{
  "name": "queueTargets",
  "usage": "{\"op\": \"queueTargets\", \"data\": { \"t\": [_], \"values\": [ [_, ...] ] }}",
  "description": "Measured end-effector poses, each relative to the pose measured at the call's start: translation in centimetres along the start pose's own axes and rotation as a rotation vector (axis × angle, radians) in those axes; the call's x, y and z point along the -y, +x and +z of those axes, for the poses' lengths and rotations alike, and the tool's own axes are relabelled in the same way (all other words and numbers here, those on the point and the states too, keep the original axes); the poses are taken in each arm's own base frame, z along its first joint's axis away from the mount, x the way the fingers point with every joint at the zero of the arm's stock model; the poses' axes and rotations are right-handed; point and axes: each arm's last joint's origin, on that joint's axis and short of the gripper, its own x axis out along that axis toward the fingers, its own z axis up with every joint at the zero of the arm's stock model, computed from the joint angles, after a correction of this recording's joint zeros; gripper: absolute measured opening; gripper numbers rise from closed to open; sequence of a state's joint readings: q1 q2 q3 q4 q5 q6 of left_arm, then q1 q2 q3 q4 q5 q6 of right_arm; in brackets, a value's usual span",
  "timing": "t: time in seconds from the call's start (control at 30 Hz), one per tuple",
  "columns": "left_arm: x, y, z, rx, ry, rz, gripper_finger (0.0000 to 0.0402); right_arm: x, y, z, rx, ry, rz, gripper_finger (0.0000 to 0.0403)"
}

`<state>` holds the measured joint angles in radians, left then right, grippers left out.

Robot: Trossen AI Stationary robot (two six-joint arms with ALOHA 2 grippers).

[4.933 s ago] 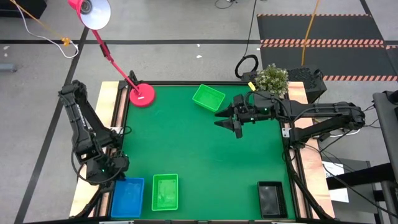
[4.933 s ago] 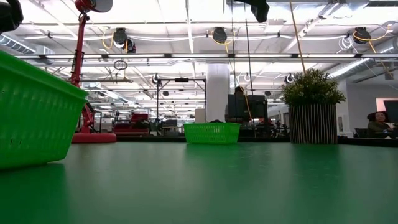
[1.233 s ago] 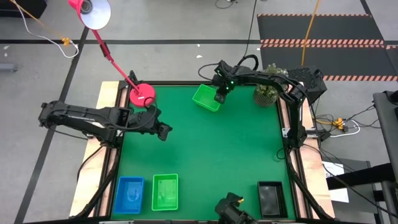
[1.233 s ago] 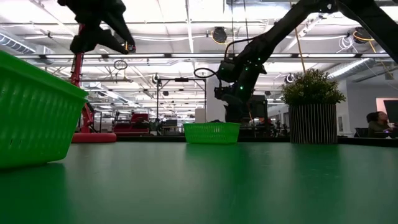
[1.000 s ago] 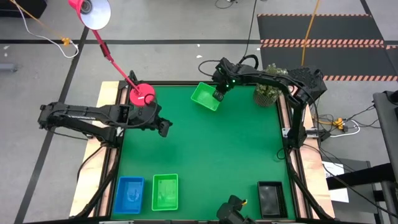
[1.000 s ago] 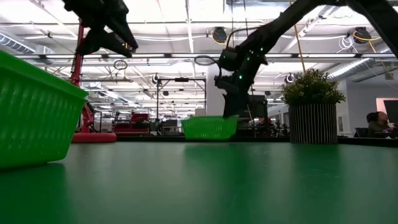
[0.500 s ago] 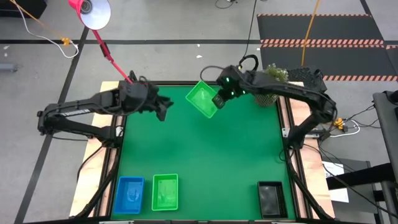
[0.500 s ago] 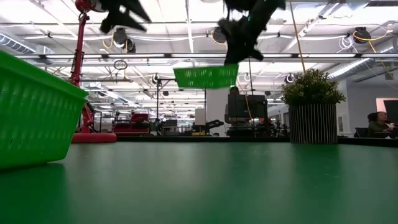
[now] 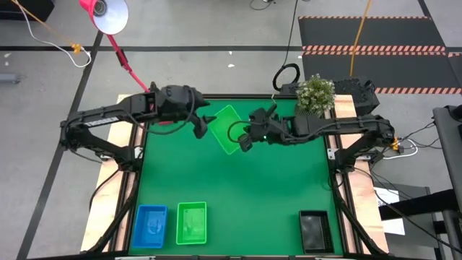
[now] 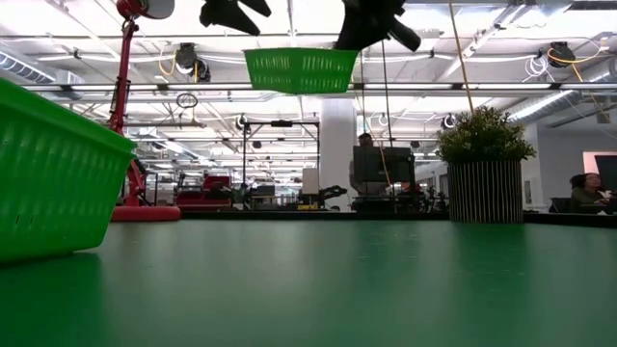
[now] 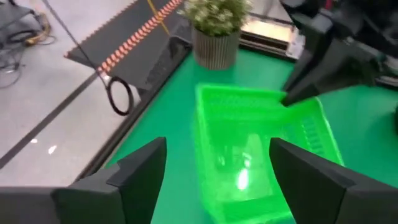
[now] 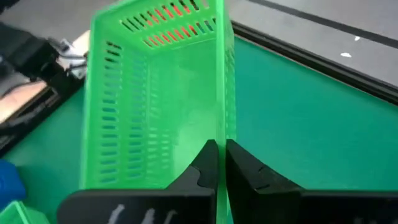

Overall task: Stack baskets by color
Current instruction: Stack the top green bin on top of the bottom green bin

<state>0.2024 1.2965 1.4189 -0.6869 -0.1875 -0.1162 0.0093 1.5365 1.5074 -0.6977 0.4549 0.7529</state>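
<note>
Count in the high view: two green baskets, one blue, one black visible as separate footprints; cannot tell from above whether any of the three parked ones is already a nested stack. Held green basket (image 9: 226, 129) is airborne at roughly 12 o'clock of the table (image 9: 274, 195), just inside the far edge; the low view shows it well clear of the mat, hanging level, open side up. Right gripper (image 9: 244, 141) has its fingers pressed together on the basket's side wall; the right wrist view shows the thin green rim pinched between the two fingers (image 12: 202, 167), and the basket is empty inside. Left gripper (image 9: 201, 124) sits just beside the same basket on its 9 o'clock side, fingers spread wide, not touching it; the left wrist view looks between the fingers straight at the basket's end. Other three baskets sit on the near edge: blue basket (image 9: 149, 227) at about 7 o'clock, second green basket (image 9: 191, 222) just beside it toward 6 o'clock, black basket (image 9: 314, 230) at about 5 o'clock, well apart from those two. Contents of those three: nothing loose seen in them. One potted plant (image 9: 315, 94) at about 1 o'clock on the far edge, one pink lamp (image 9: 106, 13) rising past the 11 o'clock corner.
</note>
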Motion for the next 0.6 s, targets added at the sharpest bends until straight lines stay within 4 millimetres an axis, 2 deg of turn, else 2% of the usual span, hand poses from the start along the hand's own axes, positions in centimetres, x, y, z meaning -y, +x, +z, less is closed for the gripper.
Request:
{"op": "queueTargets", "data": {
  "t": [0.13,0.33,0.6],
  "values": [
    [0.7,0.6,-0.2,-0.039,-0.012,-0.003,0.026,-0.7,-0.5,-0.6,0.038,0.028,-0.023,0.0003],
    [0.8,0.6,-0.7,-0.084,-0.021,0.008,0.0238,-1.1,-0.9,-1.1,0.029,0.056,-0.011,0.0006],
    [0.7,0.6,-1.0,-0.113,0.012,0.022,0.0263,-1.2,-0.9,-1.2,0.029,0.02,-0.011,0.0006]
  ]
}}
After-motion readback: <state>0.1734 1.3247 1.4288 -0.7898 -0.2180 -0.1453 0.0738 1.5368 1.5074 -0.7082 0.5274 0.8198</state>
